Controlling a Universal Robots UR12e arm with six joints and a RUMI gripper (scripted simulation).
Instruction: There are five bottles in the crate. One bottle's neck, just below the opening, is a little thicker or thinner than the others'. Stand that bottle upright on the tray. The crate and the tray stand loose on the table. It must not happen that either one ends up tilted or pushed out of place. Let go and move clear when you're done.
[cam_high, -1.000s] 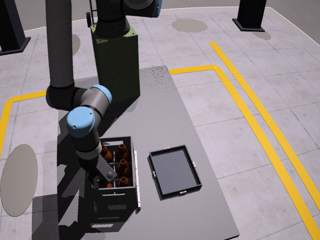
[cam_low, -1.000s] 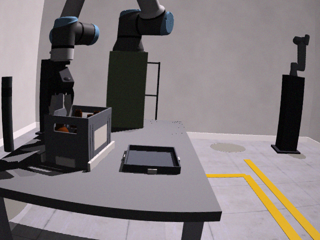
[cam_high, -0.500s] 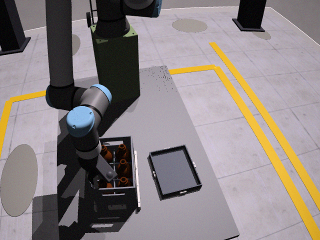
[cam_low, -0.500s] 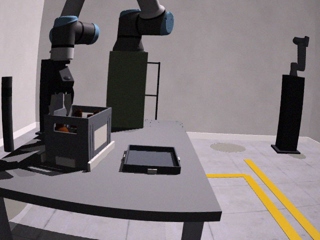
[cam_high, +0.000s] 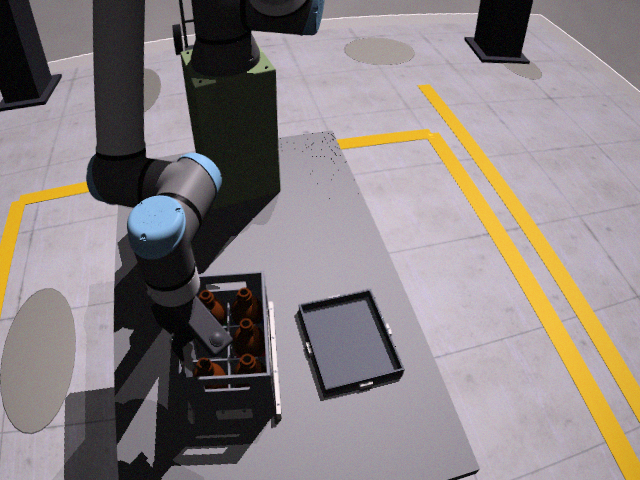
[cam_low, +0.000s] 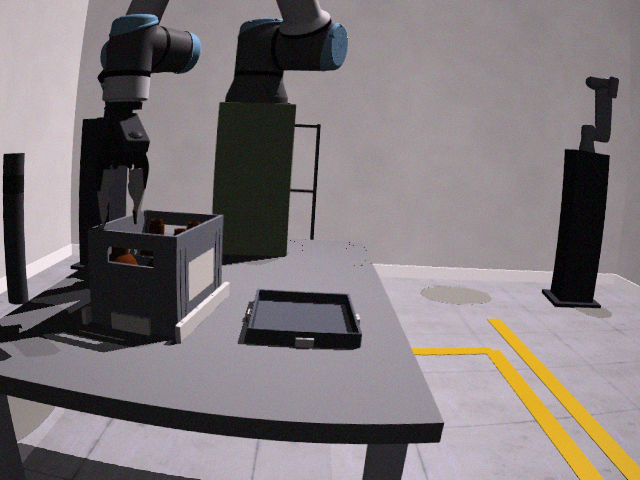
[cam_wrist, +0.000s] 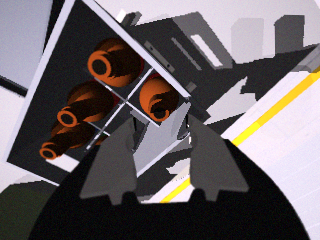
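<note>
A dark grey crate (cam_high: 232, 343) stands on the table and holds brown bottles in a grid of cells. The bottles show in the top view (cam_high: 247, 335) and from above in the wrist view, where one bottle mouth (cam_wrist: 159, 102) lies just beyond my fingertips at the crate's corner cell. My gripper (cam_wrist: 160, 116) (cam_low: 121, 211) is part open with nothing between its fingers. It hangs just above the crate's left rim. Three other bottles (cam_wrist: 85, 102) lie further left in the wrist view. The black tray (cam_high: 350, 341) stands empty to the right of the crate.
A pale strip (cam_low: 202, 310) lies along the crate's right side. The arm's green pedestal (cam_low: 253, 178) stands behind the table. Dark posts (cam_low: 578, 227) stand on the floor, and yellow lines (cam_high: 516, 227) run along it.
</note>
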